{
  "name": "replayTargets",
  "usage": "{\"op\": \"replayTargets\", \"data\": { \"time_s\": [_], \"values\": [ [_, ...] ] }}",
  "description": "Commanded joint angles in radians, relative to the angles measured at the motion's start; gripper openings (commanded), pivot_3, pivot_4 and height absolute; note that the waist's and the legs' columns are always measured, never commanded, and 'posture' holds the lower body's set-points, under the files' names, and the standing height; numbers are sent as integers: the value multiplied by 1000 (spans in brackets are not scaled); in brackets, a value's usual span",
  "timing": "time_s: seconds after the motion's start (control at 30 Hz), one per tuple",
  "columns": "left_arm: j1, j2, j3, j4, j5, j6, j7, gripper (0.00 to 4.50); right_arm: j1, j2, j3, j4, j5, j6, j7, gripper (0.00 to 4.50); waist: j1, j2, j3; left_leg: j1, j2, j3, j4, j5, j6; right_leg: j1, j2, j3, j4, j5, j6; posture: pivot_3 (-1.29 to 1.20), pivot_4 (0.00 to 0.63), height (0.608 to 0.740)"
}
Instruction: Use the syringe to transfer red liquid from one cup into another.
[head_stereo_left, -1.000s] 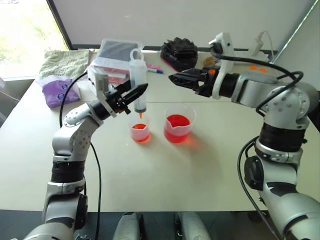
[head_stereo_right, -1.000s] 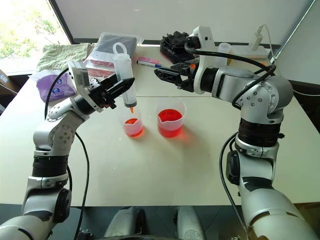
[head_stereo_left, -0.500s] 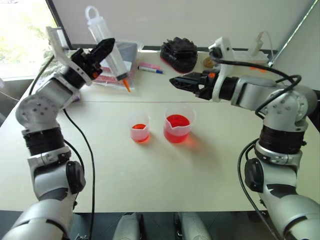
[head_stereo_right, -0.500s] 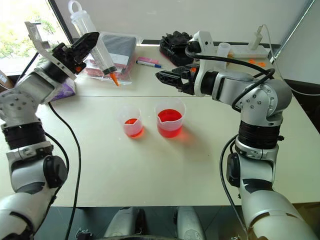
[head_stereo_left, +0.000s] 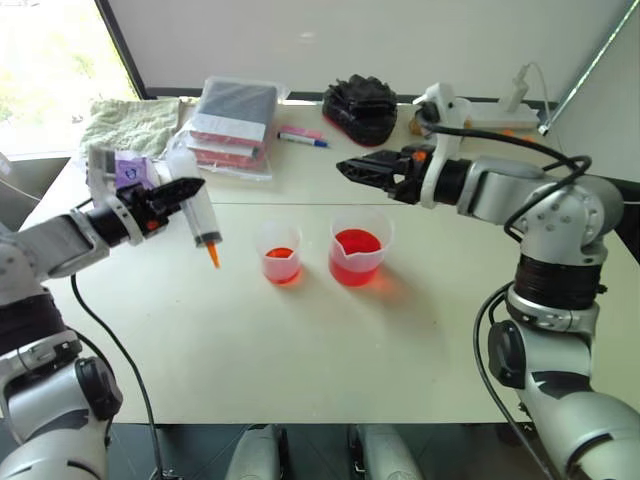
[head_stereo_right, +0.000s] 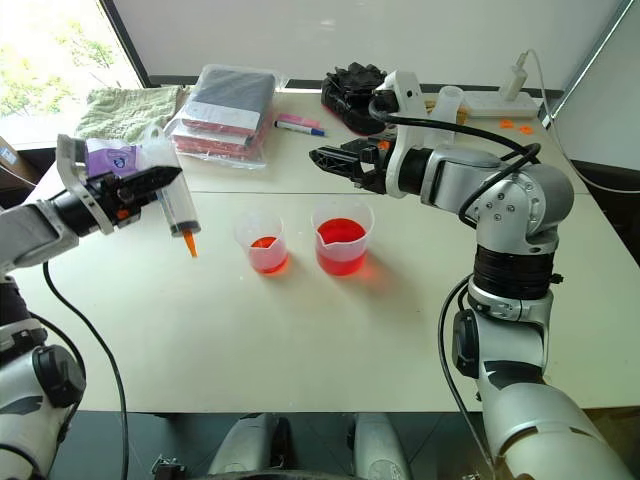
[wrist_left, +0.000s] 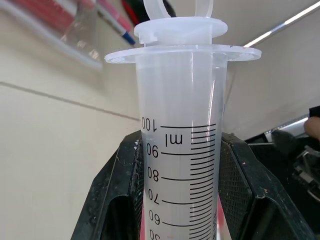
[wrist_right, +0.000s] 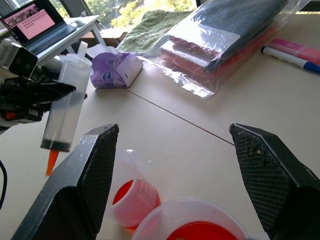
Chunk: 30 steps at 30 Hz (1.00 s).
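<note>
The left gripper (head_stereo_left: 185, 188), clamped on the syringe (head_stereo_left: 197, 213), has swung from above the small cup (head_stereo_left: 279, 252) out to the left, over bare table (head_stereo_left: 300, 340). The syringe is nearly upright, orange tip down and tilted right. The right gripper (head_stereo_left: 352, 168) hangs open behind the big beaker (head_stereo_left: 356, 246), pointing left.

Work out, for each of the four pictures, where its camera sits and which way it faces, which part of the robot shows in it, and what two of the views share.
Left eye view: head camera looking forward and down over the table; both arms show.
Right eye view: same head, same scene, slightly offset.
Left wrist view: along the left claw, shut on the syringe.
Right wrist view: along the open right claw, over the smaller cup and the beaker.
Shared: both wrist views show the syringe.
</note>
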Motion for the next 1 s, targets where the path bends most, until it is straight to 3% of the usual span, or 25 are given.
{"op": "replayTargets", "data": {
  "time_s": [0.03, 0.4, 0.8, 0.87, 1.0],
  "values": [
    [58, 13, 7, -50, 12, 45, 27, 1535, -10, 3, -12, -3, -1, -34, 3, 3676, 0, 0, 0, 0, 0, 0, 0, 0, 0, 0, -1, 0, 0, 0, 0, 0, 150, 740],
    [89, -49, -36, 30, 160, 47, 72, 1535, -5, 9, -14, -20, 9, -13, -11, 3676, 2, 0, 0, 0, -1, 1, 0, 0, 0, 0, -2, 0, 0, 0, 0, 0, 150, 740],
    [-15, -87, -140, 153, 319, 0, -13, 1535, 11, 15, -44, -69, 24, 27, -64, 3676, 10, 0, 0, 0, -2, 0, 0, 0, -1, 1, -3, -1, 0, 0, 0, 0, 150, 740],
    [-22, -86, -146, 166, 341, 3, -23, 2484, 11, 16, -47, -73, 25, 30, -69, 3737, 9, 0, 0, 0, -2, 0, 0, 0, -1, 1, -3, -1, 0, 0, 0, 0, 150, 740],
    [-16, -68, -157, 148, 355, 6, -73, 3918, 11, 14, -51, -80, 28, 34, -75, 3737, 5, 1, -1, 1, -2, 0, 0, 0, -1, 1, -2, -1, 1, 0, 0, 0, 150, 740]
  ]
}}
